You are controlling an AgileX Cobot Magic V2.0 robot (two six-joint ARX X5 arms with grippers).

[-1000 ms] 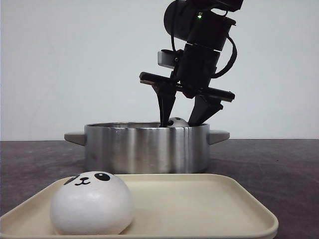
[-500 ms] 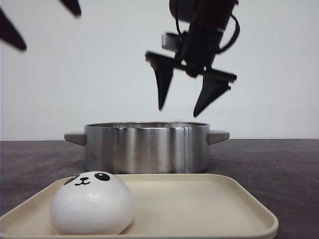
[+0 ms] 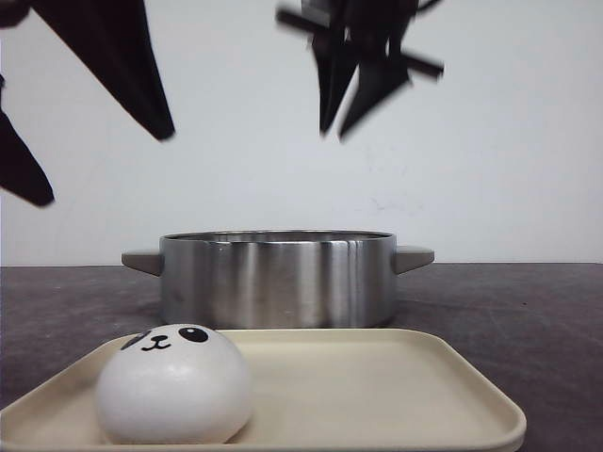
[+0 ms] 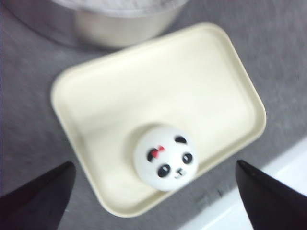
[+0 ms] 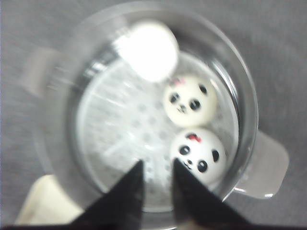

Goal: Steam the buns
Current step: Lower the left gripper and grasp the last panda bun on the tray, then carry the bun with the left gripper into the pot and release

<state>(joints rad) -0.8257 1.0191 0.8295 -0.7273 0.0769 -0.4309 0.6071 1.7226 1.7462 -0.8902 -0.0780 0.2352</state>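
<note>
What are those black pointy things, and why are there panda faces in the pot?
The black pointy things are a robot's two grippers, like hands. One picture looks forward over the table; the other two come from cameras on each wrist. The left gripper hangs wide open above a cream tray holding one panda bun. The right gripper, nearly closed and holding nothing, hangs over a steel pot. Inside the pot lie three buns: two showing faces and one too blurry to read. They're being steamed!
</note>
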